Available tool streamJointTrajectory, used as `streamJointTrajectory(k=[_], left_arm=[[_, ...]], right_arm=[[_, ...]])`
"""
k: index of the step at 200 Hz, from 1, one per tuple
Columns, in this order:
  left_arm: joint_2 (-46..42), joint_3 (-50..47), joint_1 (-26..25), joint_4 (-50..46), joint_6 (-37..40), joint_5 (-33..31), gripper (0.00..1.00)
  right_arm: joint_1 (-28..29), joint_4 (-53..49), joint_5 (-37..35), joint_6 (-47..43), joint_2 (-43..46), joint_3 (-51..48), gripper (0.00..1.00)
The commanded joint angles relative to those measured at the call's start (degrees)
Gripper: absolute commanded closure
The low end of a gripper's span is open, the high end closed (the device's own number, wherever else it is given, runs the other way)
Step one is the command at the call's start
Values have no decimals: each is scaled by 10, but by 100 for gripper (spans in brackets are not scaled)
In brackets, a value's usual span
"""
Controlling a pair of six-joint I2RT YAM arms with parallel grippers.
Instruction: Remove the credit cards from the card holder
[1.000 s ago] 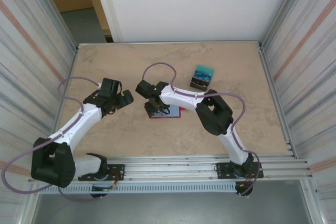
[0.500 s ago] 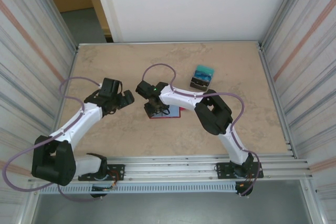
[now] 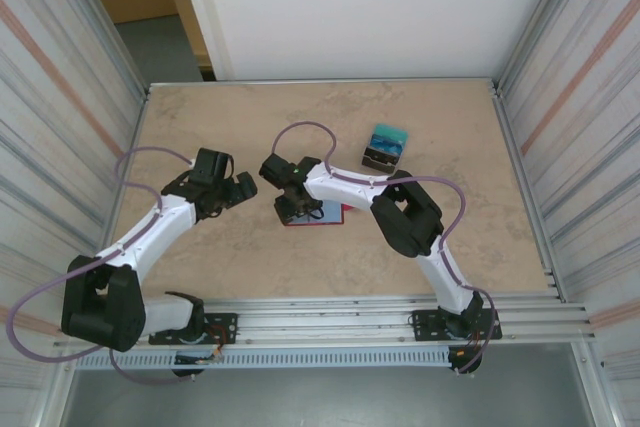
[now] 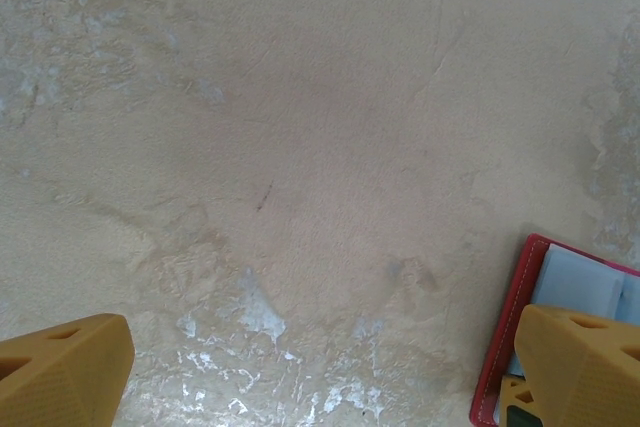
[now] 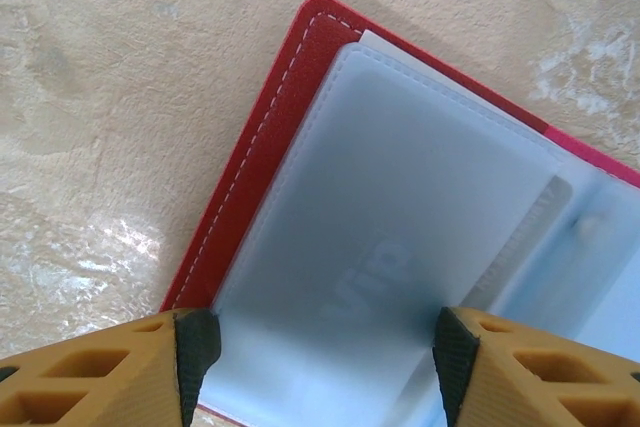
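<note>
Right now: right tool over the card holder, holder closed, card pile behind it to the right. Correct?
No: the card holder lies open, pale pockets showing, per the right wrist view. The right tool is over it; the card pile sits behind, to the right.

The table (image 4: 300,147) is looking like matt beige stone, slightly rough, glinting pale in patches. The wallet (image 5: 262,137) is showing a red, stitched, leather-like cover and smooth, cloudy see-through plastic pockets (image 5: 400,237). The fingers (image 5: 90,379) of the right gripper (image 5: 325,365) are looking like matt orange plastic with black rubbery pads (image 5: 198,357). Ribbed metal walls (image 3: 50,97) are gleaming dully.
</note>
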State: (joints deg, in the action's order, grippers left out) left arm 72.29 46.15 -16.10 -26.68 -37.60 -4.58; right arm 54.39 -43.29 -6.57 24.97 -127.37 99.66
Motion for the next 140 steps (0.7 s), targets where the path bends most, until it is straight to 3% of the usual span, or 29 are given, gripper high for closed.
streamJointTrajectory(k=[1, 56, 88, 120, 140], left_arm=[[-1, 0, 4, 8, -7, 5, 1], [7, 3, 4, 14, 3, 15, 1], [5, 17, 4, 5, 10, 14, 1], [-4, 19, 5, 5, 7, 13, 1], [-6, 21, 4, 7, 11, 20, 1]], right_arm=[[5, -8, 40, 12, 1, -28, 36], [-10, -3, 61, 18, -4, -55, 38], [-20, -7, 61, 13, -8, -59, 49], [-23, -15, 64, 1, -6, -44, 68], [-23, -21, 55, -5, -4, -31, 69]])
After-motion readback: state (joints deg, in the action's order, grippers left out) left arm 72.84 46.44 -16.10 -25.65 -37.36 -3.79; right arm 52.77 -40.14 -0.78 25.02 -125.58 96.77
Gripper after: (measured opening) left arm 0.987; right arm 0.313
